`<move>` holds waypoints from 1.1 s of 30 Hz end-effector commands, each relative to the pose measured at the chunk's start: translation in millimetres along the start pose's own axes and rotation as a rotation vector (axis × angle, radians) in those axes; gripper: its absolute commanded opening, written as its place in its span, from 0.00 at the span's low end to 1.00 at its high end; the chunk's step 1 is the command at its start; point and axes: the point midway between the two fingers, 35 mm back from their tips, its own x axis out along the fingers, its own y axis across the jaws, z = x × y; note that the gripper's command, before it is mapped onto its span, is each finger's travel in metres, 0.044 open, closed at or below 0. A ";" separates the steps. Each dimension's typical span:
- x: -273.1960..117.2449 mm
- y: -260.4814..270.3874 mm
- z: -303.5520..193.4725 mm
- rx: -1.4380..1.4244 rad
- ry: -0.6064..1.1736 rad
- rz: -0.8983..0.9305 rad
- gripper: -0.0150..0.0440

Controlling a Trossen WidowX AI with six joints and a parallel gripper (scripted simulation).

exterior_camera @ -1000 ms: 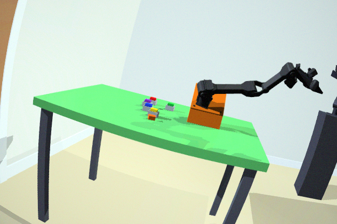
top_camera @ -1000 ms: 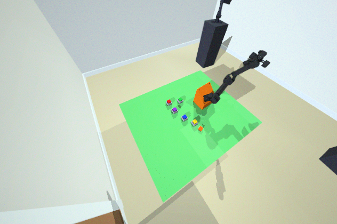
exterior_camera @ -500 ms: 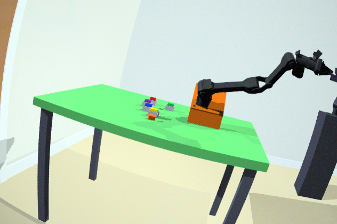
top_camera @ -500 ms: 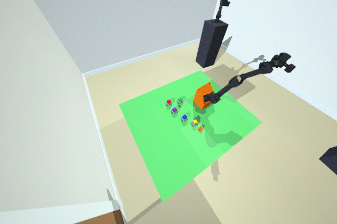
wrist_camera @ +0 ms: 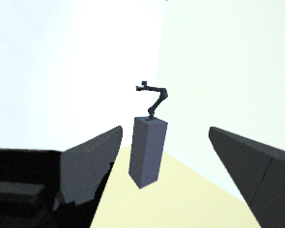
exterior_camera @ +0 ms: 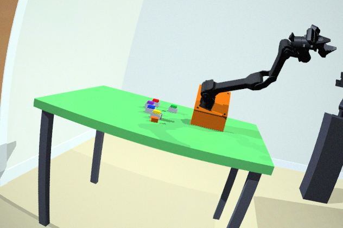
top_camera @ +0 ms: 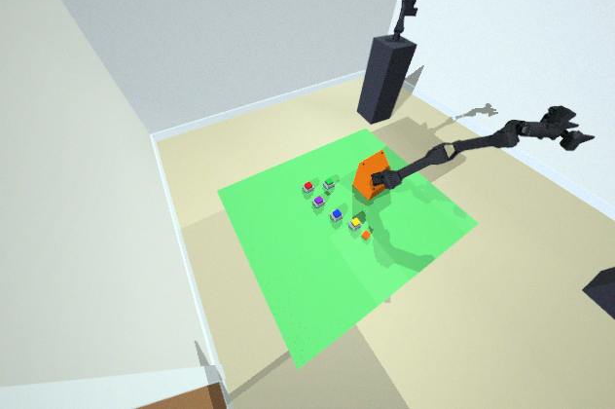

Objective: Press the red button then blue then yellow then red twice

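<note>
The red button [top_camera: 308,185] [exterior_camera: 155,100], blue button [top_camera: 337,213] [exterior_camera: 151,107] and yellow button [top_camera: 355,221] [exterior_camera: 156,112] stand in pale housings on the green table [top_camera: 277,265] [exterior_camera: 83,103]. All look unpressed. My gripper [top_camera: 585,130] [exterior_camera: 332,44] [wrist_camera: 164,130] is open and empty, high in the air beyond the orange base, far from every button and pointing away from the table. No button shows in the wrist view.
The purple button [top_camera: 318,200] [exterior_camera: 150,102] lies between red and blue; the green button [top_camera: 329,180] [exterior_camera: 173,106] is nearer the orange base [top_camera: 370,193] [exterior_camera: 207,122]. An orange block [top_camera: 366,235] [exterior_camera: 154,119] lies beside yellow. A dark pedestal [top_camera: 382,81] [wrist_camera: 147,150] carries another arm.
</note>
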 end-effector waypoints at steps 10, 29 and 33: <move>-42.0 -209.7 37.0 -0.131 -0.072 -0.446 0.93; -220.3 -442.8 69.6 -0.291 -0.009 -1.091 0.93; -272.4 -478.0 73.3 -0.313 0.029 -1.228 0.93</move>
